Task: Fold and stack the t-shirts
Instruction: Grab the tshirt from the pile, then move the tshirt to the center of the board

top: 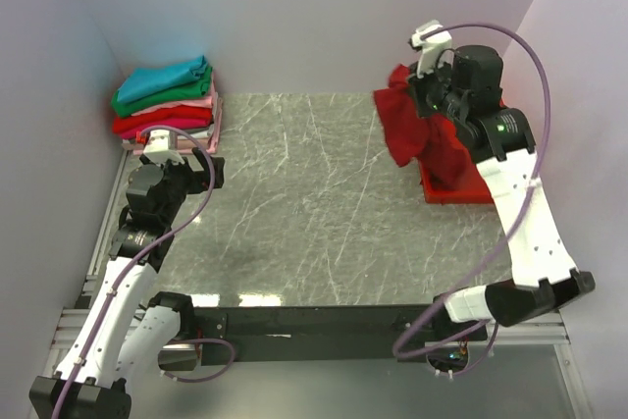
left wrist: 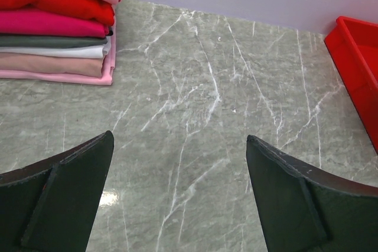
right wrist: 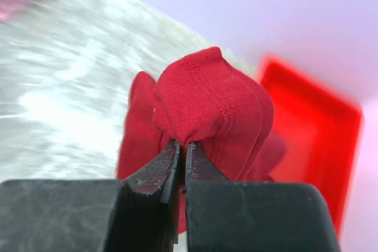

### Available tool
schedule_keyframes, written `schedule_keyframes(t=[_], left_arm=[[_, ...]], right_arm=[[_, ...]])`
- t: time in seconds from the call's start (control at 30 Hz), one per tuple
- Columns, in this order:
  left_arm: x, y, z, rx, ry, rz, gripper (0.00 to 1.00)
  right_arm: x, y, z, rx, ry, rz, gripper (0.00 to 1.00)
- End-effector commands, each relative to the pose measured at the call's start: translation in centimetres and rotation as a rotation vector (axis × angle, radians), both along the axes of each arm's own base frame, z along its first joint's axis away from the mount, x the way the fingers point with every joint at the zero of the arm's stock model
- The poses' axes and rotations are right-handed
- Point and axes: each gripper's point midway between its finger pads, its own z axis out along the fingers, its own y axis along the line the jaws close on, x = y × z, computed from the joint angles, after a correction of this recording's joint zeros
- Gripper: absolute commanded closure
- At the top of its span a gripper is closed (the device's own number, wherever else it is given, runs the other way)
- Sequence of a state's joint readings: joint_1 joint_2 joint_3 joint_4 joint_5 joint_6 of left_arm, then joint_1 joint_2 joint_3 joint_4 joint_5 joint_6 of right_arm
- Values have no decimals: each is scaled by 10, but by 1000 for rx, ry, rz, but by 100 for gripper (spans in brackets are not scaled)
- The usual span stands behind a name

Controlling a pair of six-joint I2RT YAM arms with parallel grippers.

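Note:
My right gripper (top: 424, 95) is shut on a bunched edge of the dark red t-shirt (top: 407, 123) and holds it up over the left edge of the red tray (top: 453, 191). The cloth hangs down from the jaws; in the right wrist view the shirt (right wrist: 207, 104) is pinched at my gripper (right wrist: 182, 146). A stack of folded t-shirts (top: 165, 97), teal on top, stands at the far left; its side shows in the left wrist view (left wrist: 56, 25). My left gripper (left wrist: 177, 146) is open and empty above the marble table, near the stack, also seen from above (top: 177, 149).
The marble table top (top: 294, 203) lies between the stack and the tray. The tray's edge shows in the left wrist view (left wrist: 354, 69). Walls close in at the back and both sides.

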State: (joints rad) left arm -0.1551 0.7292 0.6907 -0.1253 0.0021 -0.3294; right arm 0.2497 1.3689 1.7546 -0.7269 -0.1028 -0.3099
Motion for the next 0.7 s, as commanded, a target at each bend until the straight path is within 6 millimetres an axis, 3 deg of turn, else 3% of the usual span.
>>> schedule_keyframes(t=[0.0,0.1,0.2,0.33,0.37,0.53,0.67], left_arm=[[-2,-1,30,-4,-81,-7,1],[-3,-1,31,-4,-88,-7,0],[-2,5,31,3,-89,26,1],[-3,10,32,11,-96,52,0],[-4,12,35,12,-105,59,1],[-7,13,39,13,-133,64,1],[-7,12,39,19,-132,52,1]], right_arm=[[-34,51,33,26,-51,236,100],[-57,95,26,26,1,431,100],[-79,134,2,-25,46,566,100],[-108,179,-43,-92,142,731,100],[-113,184,-58,-110,175,752,100],[-131,222,-91,-146,250,853,100],[-129,234,-118,-178,320,864,88]])
